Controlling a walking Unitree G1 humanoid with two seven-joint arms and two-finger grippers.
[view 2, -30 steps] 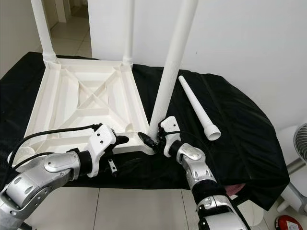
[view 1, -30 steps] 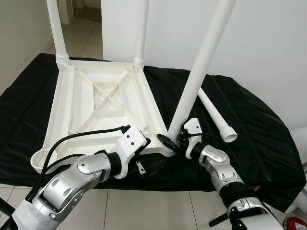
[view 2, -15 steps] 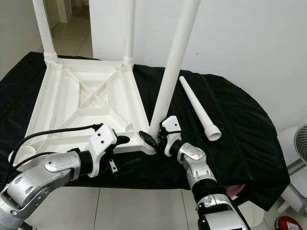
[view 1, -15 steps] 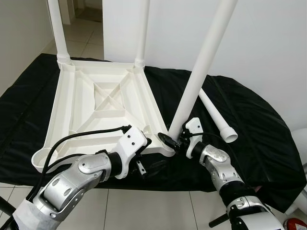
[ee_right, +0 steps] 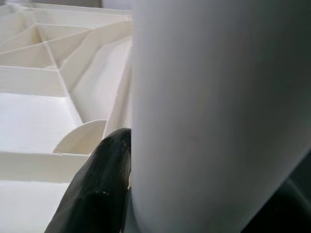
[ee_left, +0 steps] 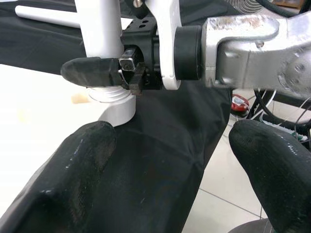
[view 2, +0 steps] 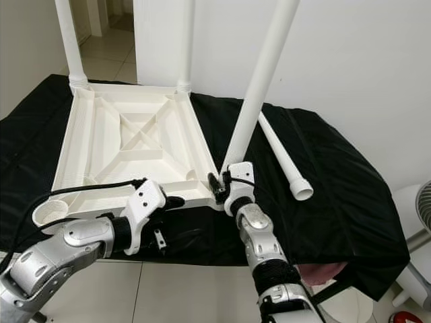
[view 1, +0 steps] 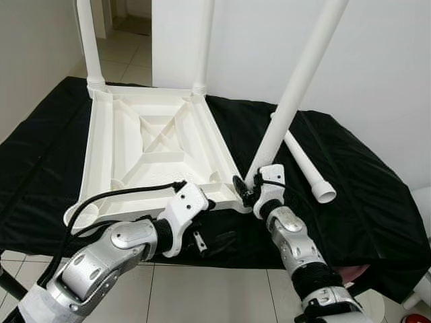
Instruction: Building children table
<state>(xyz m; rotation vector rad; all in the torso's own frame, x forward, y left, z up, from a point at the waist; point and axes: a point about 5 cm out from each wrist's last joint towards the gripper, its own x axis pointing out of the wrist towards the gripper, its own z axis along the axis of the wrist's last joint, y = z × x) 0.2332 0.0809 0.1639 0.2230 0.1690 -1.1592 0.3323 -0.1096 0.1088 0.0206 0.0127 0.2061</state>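
Observation:
The white table top (view 1: 101, 148) lies upside down on a black cloth (view 1: 357, 195). Two white legs (view 1: 89, 40) (view 1: 204, 40) stand upright in its far corners. A third leg (view 1: 296, 94) leans to the right with its foot at the near right corner. My right gripper (view 1: 246, 192) is shut on that foot; in the right wrist view one black finger (ee_right: 97, 189) presses against the leg (ee_right: 214, 111). My left gripper (view 1: 217, 221) is open just below the top's near edge, beside the right one, its fingers (ee_left: 82, 160) spread over the cloth. A fourth leg (view 1: 303, 165) lies loose on the cloth.
The near left corner socket (view 1: 81, 215) stands empty. A white wall runs close behind the cloth. Tiled floor (view 1: 202, 296) lies under my arms. A fan (view 2: 424, 202) and a red object (view 1: 421, 317) are at the far right, and a doorway (view 1: 124, 20) is at the back left.
The whole picture has shifted as the camera moved. My right forearm has swung in under the leaning leg, still holding its foot at the corner. The left gripper keeps its place.

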